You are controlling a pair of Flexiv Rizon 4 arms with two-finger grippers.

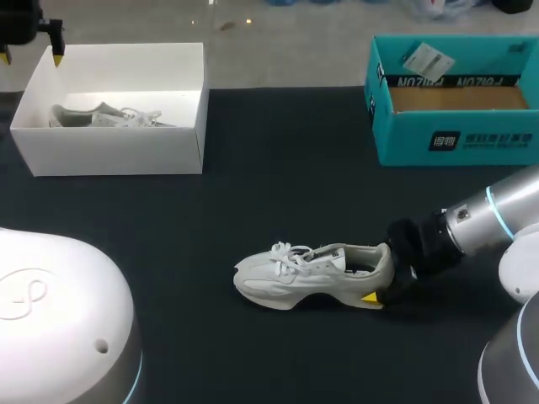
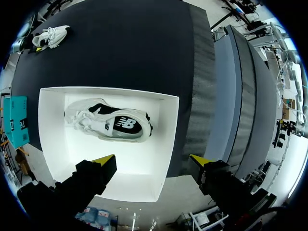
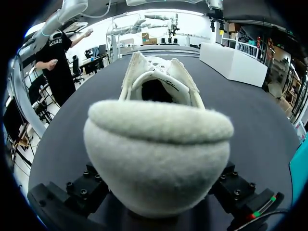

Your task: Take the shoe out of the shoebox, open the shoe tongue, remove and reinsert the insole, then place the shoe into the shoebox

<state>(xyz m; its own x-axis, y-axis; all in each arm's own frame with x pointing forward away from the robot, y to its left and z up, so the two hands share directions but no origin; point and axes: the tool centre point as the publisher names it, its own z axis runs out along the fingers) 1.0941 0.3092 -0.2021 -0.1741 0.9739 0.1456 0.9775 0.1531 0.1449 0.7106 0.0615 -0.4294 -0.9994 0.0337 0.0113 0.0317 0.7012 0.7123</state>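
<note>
White shoe (image 1: 312, 273): upright on its sole on the black tabletop (image 1: 278, 194), toe toward my left.
Right tool (image 1: 383, 276): clamped on the shoe's heel from both sides.
Left tool (image 2: 153, 159): fingers wide apart, above the white box (image 2: 48, 144).
Second shoe (image 2: 108, 122): inside the white box.
Teal box (image 1: 455, 139): far right, well apart from the shoe.

Left hand (image 1: 32, 57) held high at far left, 2 fingers spread, right hand (image 1: 381, 278) low, clamping shoe (image 1: 295, 273) heel

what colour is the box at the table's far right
Teal; the shoebox shows best in the head view.
</note>
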